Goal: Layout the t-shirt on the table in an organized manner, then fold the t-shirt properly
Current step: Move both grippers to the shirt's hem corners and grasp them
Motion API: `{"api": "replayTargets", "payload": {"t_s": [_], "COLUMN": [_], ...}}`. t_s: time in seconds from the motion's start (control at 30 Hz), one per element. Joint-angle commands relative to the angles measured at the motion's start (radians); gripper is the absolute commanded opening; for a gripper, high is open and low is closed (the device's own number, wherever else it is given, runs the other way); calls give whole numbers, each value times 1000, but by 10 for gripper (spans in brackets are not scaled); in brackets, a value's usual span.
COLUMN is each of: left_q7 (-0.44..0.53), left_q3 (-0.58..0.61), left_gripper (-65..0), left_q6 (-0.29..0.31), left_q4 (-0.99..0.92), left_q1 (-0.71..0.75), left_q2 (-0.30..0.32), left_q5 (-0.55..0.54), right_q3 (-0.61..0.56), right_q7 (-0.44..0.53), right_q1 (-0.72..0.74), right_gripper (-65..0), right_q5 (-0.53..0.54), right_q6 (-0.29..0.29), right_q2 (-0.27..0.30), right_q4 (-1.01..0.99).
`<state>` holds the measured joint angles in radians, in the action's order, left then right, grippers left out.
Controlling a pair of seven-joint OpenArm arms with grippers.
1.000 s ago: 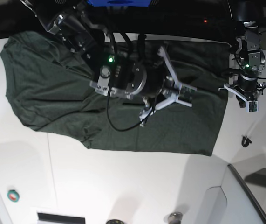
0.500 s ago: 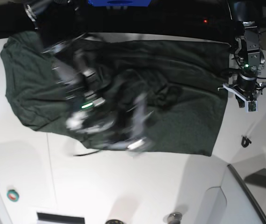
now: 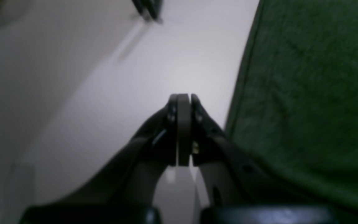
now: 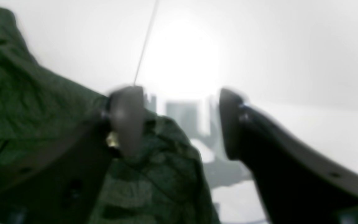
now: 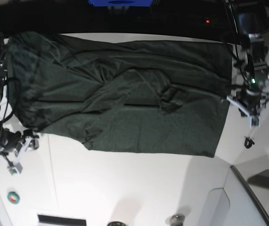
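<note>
**A:** Base view: what lies on the table [image 5: 125,183]?

**B:** A dark green t-shirt [image 5: 125,94] is spread across the upper half of the frame on the white table. It is wrinkled, with a bunched fold near its middle and creases running toward the upper left. Its lower edge slants from the left side down toward the lower right.

**A:** Where are the two arms?

**B:** The left gripper [image 5: 252,115] sits at the right edge of the frame, just beside the shirt's right edge, over bare table. The right gripper [image 5: 17,155] is at the far left, below the shirt's lower left corner.

**A:** What does the left wrist view show?

**B:** The left gripper [image 3: 180,130] has its fingers pressed together with nothing between them. White table lies under them, and the t-shirt [image 3: 309,93] fills the right side of the frame, its hemmed edge just beside the fingers.

**A:** And the right wrist view?

**B:** It is blurred. The right gripper [image 4: 179,121] has its fingers [image 4: 126,118] standing wide apart, holding nothing. Rumpled t-shirt [image 4: 26,102] fills the left and lower centre of the frame, behind the left-hand finger; bright white table [image 4: 291,56] fills the rest.
</note>
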<state>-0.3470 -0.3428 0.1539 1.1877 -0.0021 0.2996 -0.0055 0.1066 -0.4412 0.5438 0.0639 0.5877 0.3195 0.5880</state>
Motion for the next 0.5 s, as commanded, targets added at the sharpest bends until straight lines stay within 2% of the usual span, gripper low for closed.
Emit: {"api": "replayTargets", "payload": {"t_s": [0.0, 0.03, 0.1, 0.23, 0.47], "left_q7": [-8, -27, -37, -37, -33], "left_q3": [-12, -12, -12, -11, -12], "left_gripper": [-650, -650, -650, -642, -467], "left_q6": [6, 34, 75, 92, 95], "left_q4": [18, 18, 14, -79, -246], "left_q1": [-34, -51, -74, -129, -180], "left_q2": [22, 29, 45, 71, 100], "left_q5": [2, 6, 5, 9, -1], "right_q3": [2, 2, 2, 2, 2], "right_q7": [23, 29, 31, 68, 86], "right_q1": [42, 46, 37, 3, -38], "right_gripper": [-197, -171, -174, -188, -188], "right_q5": [7, 7, 7, 7, 7], "right_q6": [4, 5, 5, 5, 5], "right_q2": [23, 25, 23, 7, 0], "right_q4": [-24, -47, -49, -53, -55]}}
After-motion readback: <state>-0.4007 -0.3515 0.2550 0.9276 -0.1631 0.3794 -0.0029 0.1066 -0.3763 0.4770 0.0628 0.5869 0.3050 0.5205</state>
